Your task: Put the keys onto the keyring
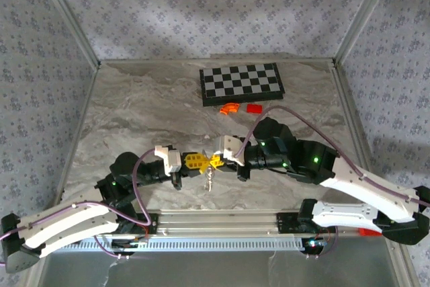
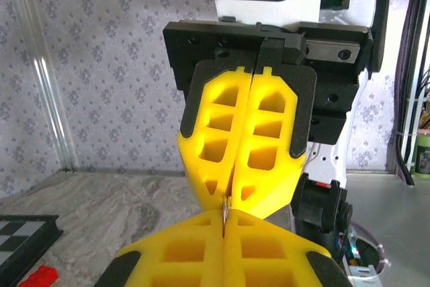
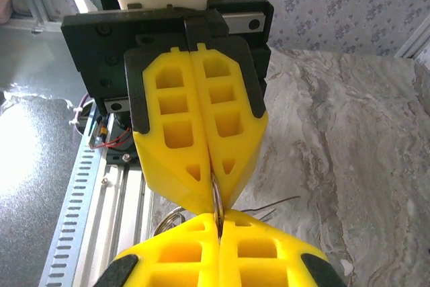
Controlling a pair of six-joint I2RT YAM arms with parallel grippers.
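Where the two arms meet tip to tip over the near middle of the surface (image 1: 134, 119), the left claw (image 1: 196, 162) is recorded as fully closed, its yellow fingers pressed together with a thin silvery strand pinched in the seam at their tips. The right claw (image 1: 216, 160) is likewise closed and set nose to nose against it, the same strand being caught between its fingertips. In the right wrist view the metal is seen edge-on, running from one pair of tips into the other. The strand is taken to be the keyring (image 1: 210, 179), held by both claws clear of the surface, with a short silvery length hanging below the joined tips and a thin loop seen beside the right claw's own fingers. The keys cannot be picked out with certainty on the hanging metal. Just nearer than the claws, a slotted aluminium rail (image 1: 222, 221) is noted along the near edge of the surface. Well beyond the claws, toward the far wall, an orange curved piece (image 1: 230, 108) and a red block (image 1: 253, 109) are listed lying end to end, just in front of a black-and-white chessboard (image 1: 242, 83). The surface is marbled grey and is enclosed by patterned walls (image 1: 201, 5).
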